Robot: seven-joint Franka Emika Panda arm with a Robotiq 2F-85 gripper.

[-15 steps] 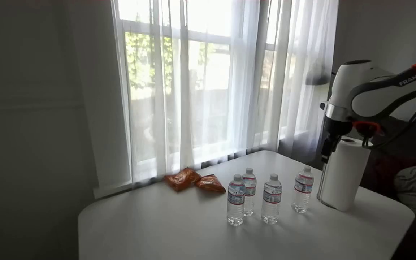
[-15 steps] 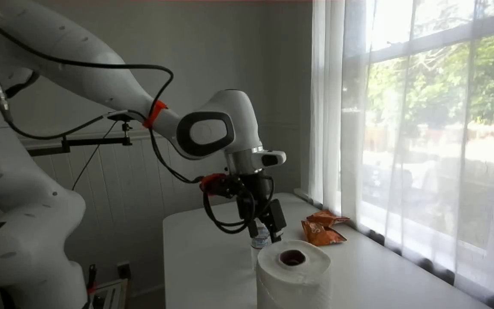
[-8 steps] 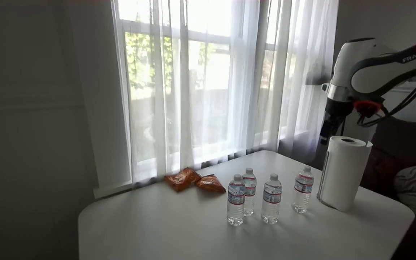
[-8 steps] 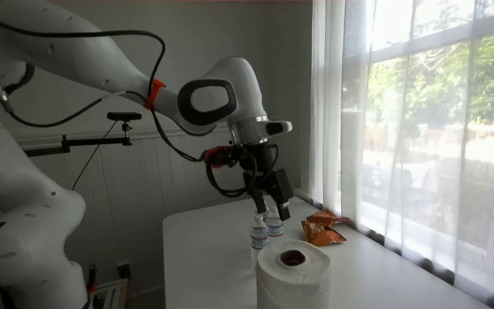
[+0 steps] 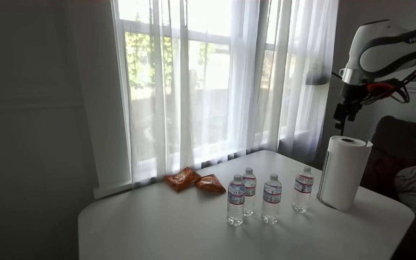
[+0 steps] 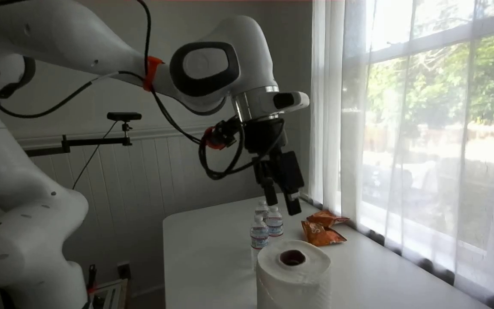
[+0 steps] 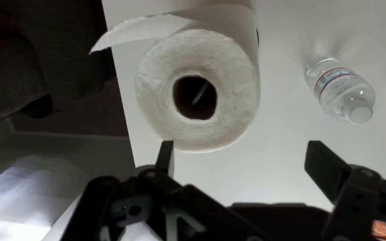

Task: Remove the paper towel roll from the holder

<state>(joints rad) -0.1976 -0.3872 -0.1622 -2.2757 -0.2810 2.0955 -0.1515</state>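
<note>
The white paper towel roll (image 5: 345, 177) stands upright on the table. Its top and hollow core show in an exterior view (image 6: 294, 292) and in the wrist view (image 7: 236, 83), where a loose paper flap sticks out to the left. The holder's thin wire (image 5: 323, 173) runs along the roll's side. A thin rod shows inside the core in the wrist view (image 7: 200, 93). The rest of the holder is hidden by the roll. My gripper (image 6: 283, 208) is open and empty, pointing down above the roll's top and off to one side. Both fingers show apart in the wrist view (image 7: 240, 157).
Several clear water bottles stand on the white table (image 5: 157, 224); the nearest to the roll (image 5: 302, 189) also shows in the wrist view (image 7: 340, 90). Orange snack bags (image 5: 182, 179) lie by the curtained window. A dark couch (image 5: 395, 141) is behind the roll.
My gripper has risen from beside the roll to above its top height and shifted back toward the roll. The roll and bottles have not moved.
</note>
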